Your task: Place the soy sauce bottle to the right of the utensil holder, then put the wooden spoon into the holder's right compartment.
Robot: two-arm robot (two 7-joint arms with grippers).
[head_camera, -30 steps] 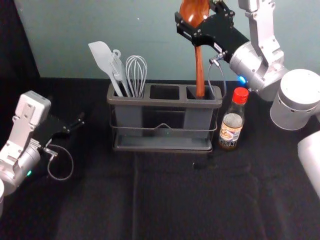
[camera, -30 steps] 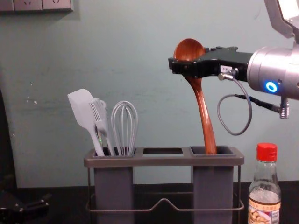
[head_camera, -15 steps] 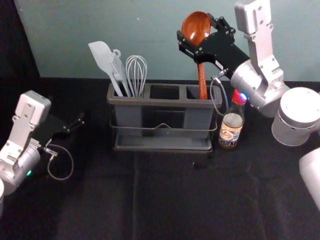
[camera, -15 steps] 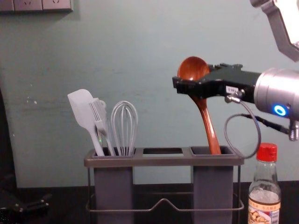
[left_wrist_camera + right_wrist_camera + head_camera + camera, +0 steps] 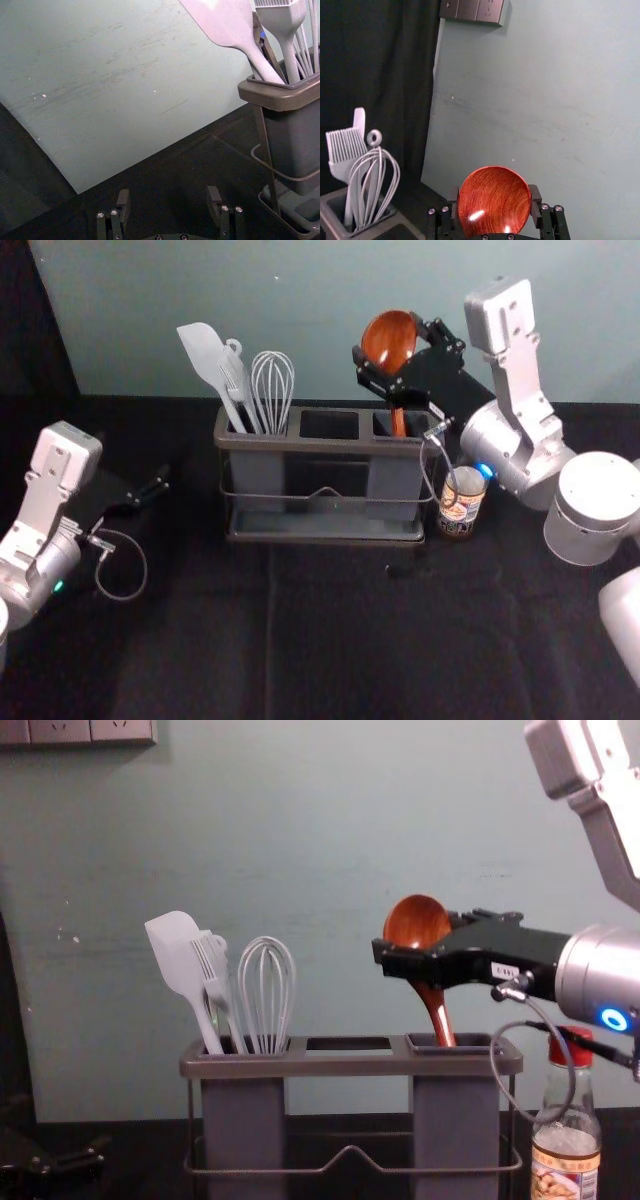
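The wooden spoon [image 5: 416, 923] is standing bowl-up, leaning a little, its handle reaching down into the right compartment [image 5: 457, 1120] of the utensil holder [image 5: 350, 1065], while its bowl is sitting above the rim in the right gripper [image 5: 494, 197]. That gripper is pinching the bowl between its fingers, from either side, at the back of the table. The soy sauce bottle [image 5: 461, 505] is standing upright just beside the holder, on its right, so the first half of the job is looking done. The second half is nearing its end, I judge: what is remaining is lowering the spoon until the compartment is bearing it, then letting go and backing off without tugging the bowl or letting the cable knock the bottle. Counting up, I am seeing one spoon, one bottle and one holder, whose top is showing three openings, with grey cups hanging under the two outer ones. The left cup [image 5: 243, 1120] is holding four pale tools: one spatula [image 5: 178, 955], one brush [image 5: 212, 975], one whisk [image 5: 267, 995] and one ring-ended tool [image 5: 374, 137]. Farther out, the left gripper [image 5: 169, 195] is idling at the table's left, its fingers spread with nothing between them.
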